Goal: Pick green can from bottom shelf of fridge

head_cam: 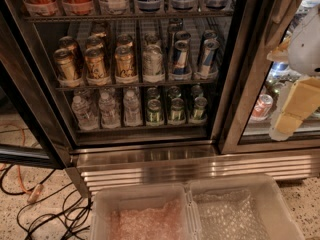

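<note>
Green can (176, 110) shelved, jaws well apart, right

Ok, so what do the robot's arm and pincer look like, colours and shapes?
The arm is a smooth, rounded white shell at the right edge. Below it, the pincer, in front of the right-hand door of the fridge, is built from blocky, flat-sided pale cream-yellow pieces. No cables, markings or labels show on either.
</note>
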